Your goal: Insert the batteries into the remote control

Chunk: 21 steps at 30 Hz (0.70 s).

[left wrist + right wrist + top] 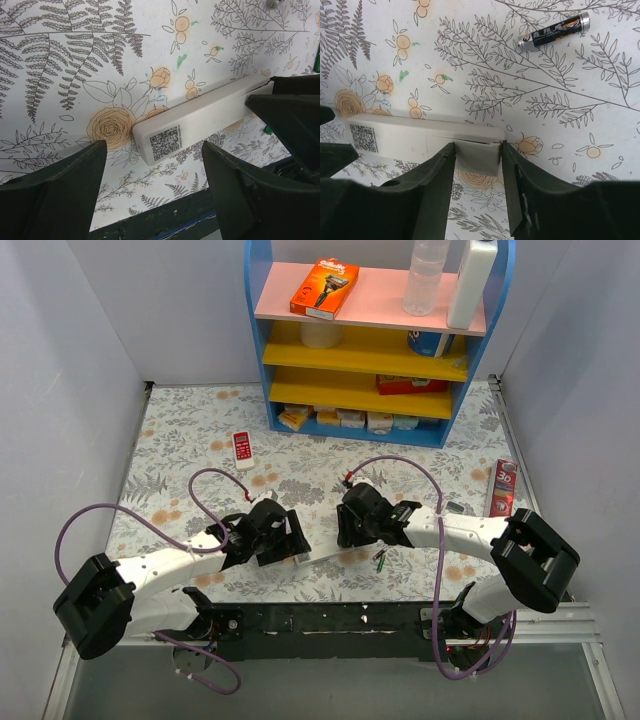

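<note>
The white remote control point(200, 120) lies back-up on the flowered mat, a QR code near its left end. My left gripper point(154, 150) hangs open just short of that end, touching nothing. My right gripper point(477, 146) is around the remote's battery cover point(477, 157), which stands tilted off the remote control point(410, 137). One dark-and-orange battery point(554, 31) lies apart on the mat. In the top view both grippers meet over the remote point(318, 554), left gripper point(290, 540) and right gripper point(345, 530), with small batteries point(381, 558) just right of it.
A short red-and-white remote point(241, 447) lies further back on the left. A blue and yellow shelf point(370, 340) with boxes and bottles stands at the back. A red box point(503, 488) lies at the right. The black base rail point(165, 220) runs along the near edge.
</note>
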Each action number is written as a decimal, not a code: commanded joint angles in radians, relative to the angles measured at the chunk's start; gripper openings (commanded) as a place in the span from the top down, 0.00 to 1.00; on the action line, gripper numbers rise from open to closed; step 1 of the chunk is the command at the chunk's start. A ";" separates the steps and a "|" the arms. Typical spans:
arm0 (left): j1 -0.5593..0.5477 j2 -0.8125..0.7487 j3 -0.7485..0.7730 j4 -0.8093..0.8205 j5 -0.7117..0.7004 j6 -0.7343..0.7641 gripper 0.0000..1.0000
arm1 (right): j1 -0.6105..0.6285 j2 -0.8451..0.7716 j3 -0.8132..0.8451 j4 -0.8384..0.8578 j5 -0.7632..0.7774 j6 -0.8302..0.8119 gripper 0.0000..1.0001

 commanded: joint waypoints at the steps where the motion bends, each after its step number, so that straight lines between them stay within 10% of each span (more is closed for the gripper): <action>1: -0.009 0.003 -0.016 -0.048 -0.006 -0.017 0.29 | 0.024 -0.033 -0.005 -0.016 -0.052 0.020 0.49; 8: -0.023 0.090 -0.019 0.015 0.028 -0.011 0.43 | 0.030 -0.024 0.013 -0.016 -0.052 0.020 0.33; 21: -0.031 0.144 -0.027 0.055 0.032 -0.010 0.58 | 0.041 0.036 0.032 -0.010 -0.039 0.040 0.34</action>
